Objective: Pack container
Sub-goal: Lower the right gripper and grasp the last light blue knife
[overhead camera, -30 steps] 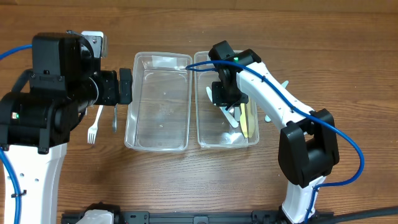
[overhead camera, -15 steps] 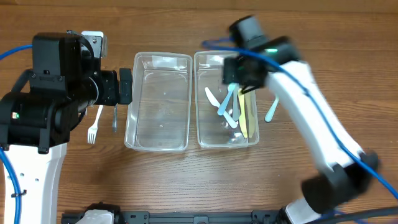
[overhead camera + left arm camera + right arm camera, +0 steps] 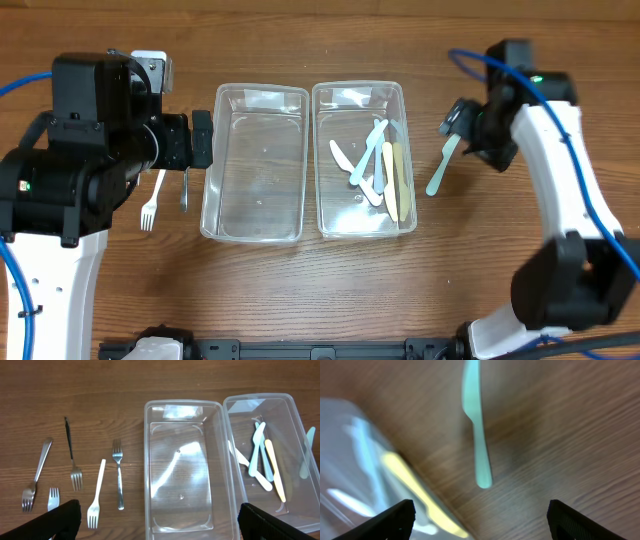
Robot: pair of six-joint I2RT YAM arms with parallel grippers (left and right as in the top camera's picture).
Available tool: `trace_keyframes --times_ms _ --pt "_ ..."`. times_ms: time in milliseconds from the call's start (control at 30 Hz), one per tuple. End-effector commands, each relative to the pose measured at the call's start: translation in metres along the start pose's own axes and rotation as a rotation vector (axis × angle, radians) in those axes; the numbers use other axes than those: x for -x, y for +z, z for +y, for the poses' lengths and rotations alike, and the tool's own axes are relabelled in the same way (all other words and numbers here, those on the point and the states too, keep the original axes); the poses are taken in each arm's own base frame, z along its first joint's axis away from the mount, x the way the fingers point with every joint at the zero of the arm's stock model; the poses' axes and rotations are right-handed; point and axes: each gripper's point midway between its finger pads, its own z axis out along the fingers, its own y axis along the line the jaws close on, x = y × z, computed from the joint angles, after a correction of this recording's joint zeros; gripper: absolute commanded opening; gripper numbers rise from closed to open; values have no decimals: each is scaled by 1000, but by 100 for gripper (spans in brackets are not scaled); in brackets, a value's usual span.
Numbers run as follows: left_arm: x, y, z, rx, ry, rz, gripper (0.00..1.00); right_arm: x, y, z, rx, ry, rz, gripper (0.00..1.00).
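Two clear plastic containers stand side by side. The left container (image 3: 213, 160) (image 3: 150, 460) is empty. The right container (image 3: 408, 150) (image 3: 292, 425) holds several plastic knives (image 3: 372, 165) (image 3: 262, 457), white, pale blue and yellow. A teal plastic knife (image 3: 440, 166) (image 3: 476, 435) lies on the table just right of it. My right gripper (image 3: 460, 124) (image 3: 482, 522) hovers open above that knife, holding nothing. My left gripper (image 3: 200, 138) (image 3: 160, 525) stands wide open at the left container's left wall, empty.
Several forks, metal and white plastic, lie on the wood left of the containers (image 3: 150, 205) (image 3: 96, 490). In the right wrist view the right container's corner (image 3: 350, 460) with a yellow knife (image 3: 415, 490) sits at the left.
My right arm swung out of the right container to the right, over the teal knife on the table. Its jaws opened, leaving a pale blue knife in the container. The left arm stayed still.
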Motion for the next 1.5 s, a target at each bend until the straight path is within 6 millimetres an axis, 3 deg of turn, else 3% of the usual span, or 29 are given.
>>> trace_keyframes --times_ms 0,100,467,767,1467 --pt "1 -1 1 -3 7 1 100 -21 44 -4 -17 9 100 87" --pt "1 -1 1 -3 7 1 100 -31 70 -10 -41 9 135 87" --pt "0 -1 1 -3 7 3 100 -48 122 -20 -69 -27 183 88" --pt "0 -1 1 -3 7 3 100 -47 129 -20 -71 -30 185 86" --pt "0 -1 1 -3 7 3 100 -49 129 -21 -75 -30 192 28"
